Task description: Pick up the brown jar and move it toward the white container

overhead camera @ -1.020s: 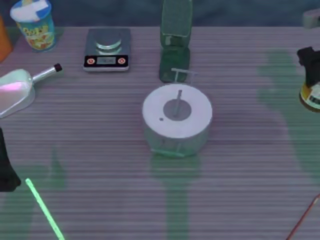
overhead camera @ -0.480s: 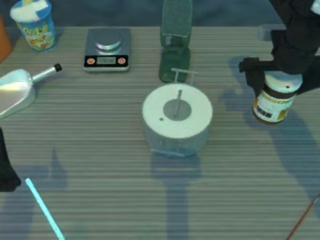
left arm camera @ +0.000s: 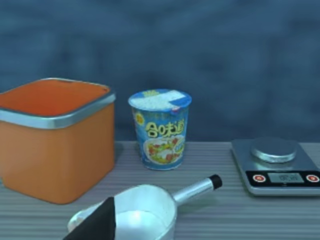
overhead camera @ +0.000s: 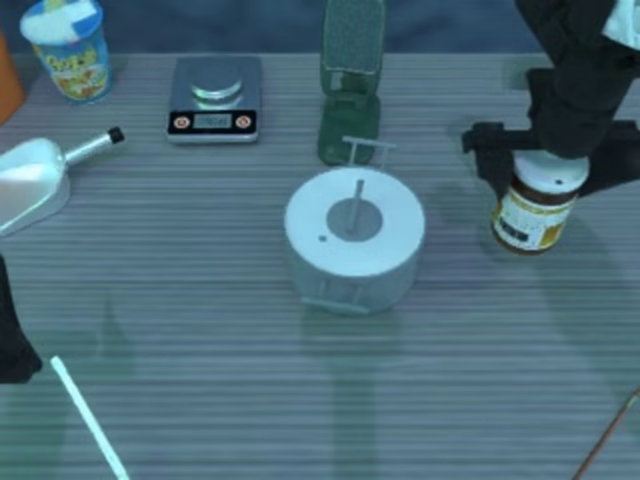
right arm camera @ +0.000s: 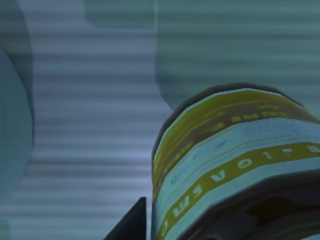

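Observation:
The brown jar [overhead camera: 532, 208], white-lidded with a yellow-white barcode label, hangs tilted to the right of the white container [overhead camera: 355, 236], with a gap between them. My right gripper [overhead camera: 545, 165] comes down from above and is shut on the jar's top. In the right wrist view the jar's label [right arm camera: 235, 160] fills the near side, with one dark fingertip [right arm camera: 132, 225] beside it. The white container is a squat cylinder with a grey centre, an upright rod and wire handles. My left arm [overhead camera: 10, 345] is parked at the table's left edge.
A blue-and-yellow printed cup [overhead camera: 68, 50], an orange bin [left arm camera: 55, 135] and a metal scoop [overhead camera: 35, 180] stand at the back left. A kitchen scale [overhead camera: 214, 97] and a green upright stand [overhead camera: 352, 80] sit behind the container. A pale stick [overhead camera: 90, 420] lies front left.
My right arm has carried the brown jar leftward from the table's right edge toward the white container. The left arm has not moved.

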You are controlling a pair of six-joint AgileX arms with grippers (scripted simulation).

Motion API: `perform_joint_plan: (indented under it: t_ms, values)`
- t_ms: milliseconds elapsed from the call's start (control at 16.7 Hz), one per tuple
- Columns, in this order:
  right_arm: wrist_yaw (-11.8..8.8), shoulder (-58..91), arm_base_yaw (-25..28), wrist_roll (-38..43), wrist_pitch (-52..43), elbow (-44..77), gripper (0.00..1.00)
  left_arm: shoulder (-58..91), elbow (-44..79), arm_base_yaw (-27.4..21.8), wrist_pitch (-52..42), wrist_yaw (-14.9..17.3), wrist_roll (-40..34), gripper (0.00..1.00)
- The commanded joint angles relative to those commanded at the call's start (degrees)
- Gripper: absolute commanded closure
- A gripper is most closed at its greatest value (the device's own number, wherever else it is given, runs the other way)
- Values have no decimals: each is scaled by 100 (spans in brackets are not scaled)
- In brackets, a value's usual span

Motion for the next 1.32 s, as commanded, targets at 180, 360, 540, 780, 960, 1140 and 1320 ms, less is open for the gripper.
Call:
perform_joint_plan:
  t_ms: [180, 360, 540, 780, 960, 1140, 1320]
  values:
    - [1, 152, -2, 13, 492, -314, 100, 0, 0, 0, 0, 0, 0, 0]
    - [21, 304, 11, 10, 871, -584, 100, 0, 0, 0, 0, 0, 0, 0]
    - [22, 312, 12, 10, 884, -596, 100, 0, 0, 0, 0, 0, 0, 0]
    - [22, 312, 12, 10, 884, -596, 77, 0, 0, 0, 0, 0, 0, 0]
    - [22, 312, 12, 10, 884, -596, 55, 0, 0, 0, 0, 0, 0, 0]
    - [22, 312, 12, 10, 884, -596, 32, 0, 0, 0, 0, 0, 0, 0]
    - [22, 312, 12, 10, 884, -596, 10, 0, 0, 0, 0, 0, 0, 0]
